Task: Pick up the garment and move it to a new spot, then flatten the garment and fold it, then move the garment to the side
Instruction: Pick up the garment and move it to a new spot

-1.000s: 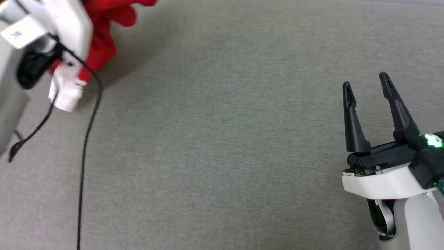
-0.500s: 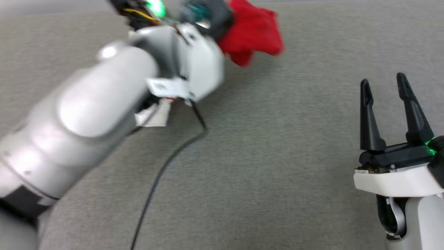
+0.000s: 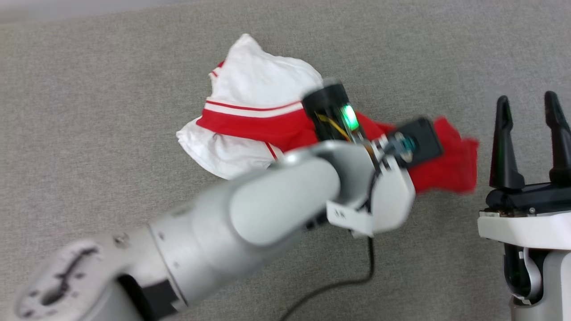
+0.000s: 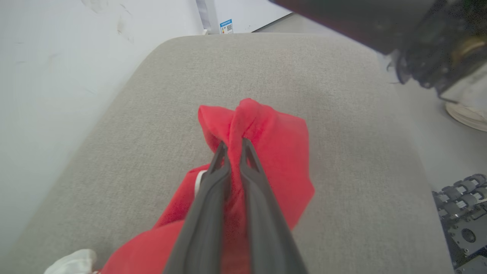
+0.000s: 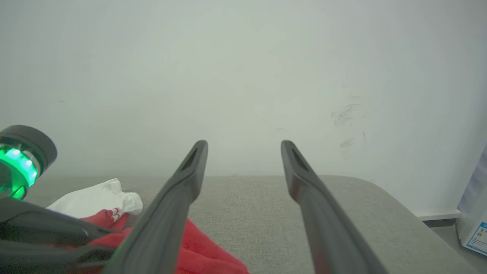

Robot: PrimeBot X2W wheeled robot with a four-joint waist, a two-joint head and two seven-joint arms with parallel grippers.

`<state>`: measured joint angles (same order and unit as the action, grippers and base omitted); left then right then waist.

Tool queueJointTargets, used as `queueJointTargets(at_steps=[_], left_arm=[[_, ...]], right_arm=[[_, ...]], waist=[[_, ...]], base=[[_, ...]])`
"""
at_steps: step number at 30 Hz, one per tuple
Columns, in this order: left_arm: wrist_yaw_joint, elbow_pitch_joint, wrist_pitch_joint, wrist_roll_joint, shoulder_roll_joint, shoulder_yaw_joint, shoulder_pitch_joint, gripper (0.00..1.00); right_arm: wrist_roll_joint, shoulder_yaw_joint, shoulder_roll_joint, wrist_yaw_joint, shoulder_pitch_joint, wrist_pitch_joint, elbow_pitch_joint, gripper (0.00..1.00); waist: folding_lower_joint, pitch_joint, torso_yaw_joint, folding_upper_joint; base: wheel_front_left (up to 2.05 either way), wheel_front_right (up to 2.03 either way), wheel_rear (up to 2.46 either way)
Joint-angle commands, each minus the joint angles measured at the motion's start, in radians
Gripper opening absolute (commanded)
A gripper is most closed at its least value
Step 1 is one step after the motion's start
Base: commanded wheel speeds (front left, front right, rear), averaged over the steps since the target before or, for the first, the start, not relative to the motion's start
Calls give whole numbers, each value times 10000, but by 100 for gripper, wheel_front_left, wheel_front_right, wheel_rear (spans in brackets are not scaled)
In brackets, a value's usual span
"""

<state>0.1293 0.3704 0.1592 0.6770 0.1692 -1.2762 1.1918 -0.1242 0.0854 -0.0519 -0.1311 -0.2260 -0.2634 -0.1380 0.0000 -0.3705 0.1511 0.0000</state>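
**Left gripper (image 4: 233, 142) pinches the red garment (image 4: 274, 152) over the grey padded surface (image 4: 342, 95); right gripper (image 3: 528, 100) stands free.**

Head view: the garment lies bunched in the upper middle of the frame, with a white sleeve at the top and the red body running to the right under the left arm (image 3: 267, 209). The right gripper is at the right edge, its fingers spread and empty, just beside the red edge of the cloth.
Left wrist view: in the middle of the frame the left fingers are pressed together on a raised red fold.
Right wrist view: the right fingers point at a pale wall (image 5: 243, 57), and red and white cloth shows at the lower left.
The cloth looks light, soft and limp, so I judge it will sag and bunch when it is lifted. For flattening, the better hold is probably at the hem corners or at the shoulders, one for each gripper.
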Motion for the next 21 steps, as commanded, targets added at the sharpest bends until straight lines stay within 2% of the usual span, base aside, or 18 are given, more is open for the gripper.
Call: queueJointTargets(at_steps=[1, 3, 8, 13, 17, 18, 19, 20, 21], left_arm=[[-1, 95, -4, -115, -286, -22, -450, 0], [4, -85, 446, -498, -612, -51, -1225, 0], [2, -498, 1369, -1222, -969, -47, -2872, 0], [1, -695, 2268, -1680, -1048, -32, -4107, 0], [1, -633, 2276, -1837, -1035, -33, -4416, 0], [1, -584, 2128, -1804, -1036, -35, -4388, 30], [1, -527, 1909, -1731, -1040, -33, -4327, 95], [1, -455, 1594, -1598, -1047, -32, -4217, 100], [1, -408, 1260, -1583, -1060, -29, -4068, 100]], right_arm=[[-43, 71, 29, 7, -30, -21, -59, 100], [-44, 88, 29, 7, -71, -21, -81, 100], [-32, 19, 29, 7, -154, -21, -11, 100], [-40, -152, 29, 7, -205, -21, 50, 100], [34, -149, 28, 7, -178, -21, 110, 100], [68, -145, 29, 7, -129, -21, 134, 100], [103, -139, 28, 7, -70, -21, 162, 100], [129, -130, 29, 7, -3, -21, 193, 100], [153, -124, 28, 7, 43, -21, 226, 100]], waist=[[0, -68, 39, 0], [0, -137, 67, 0], [0, -234, 86, 0], [0, -306, 117, 0], [0, -255, 43, 0], [0, -200, 5, 0], [0, -128, -32, 0], [0, -45, -85, 0], [0, 43, -131, 0]], base=[[0, 0, 0], [0, 0, 0], [0, 0, 0], [0, 0, 0], [0, 0, 0], [0, 0, 0], [0, 0, 0], [0, 0, 0], [0, 0, 0]])
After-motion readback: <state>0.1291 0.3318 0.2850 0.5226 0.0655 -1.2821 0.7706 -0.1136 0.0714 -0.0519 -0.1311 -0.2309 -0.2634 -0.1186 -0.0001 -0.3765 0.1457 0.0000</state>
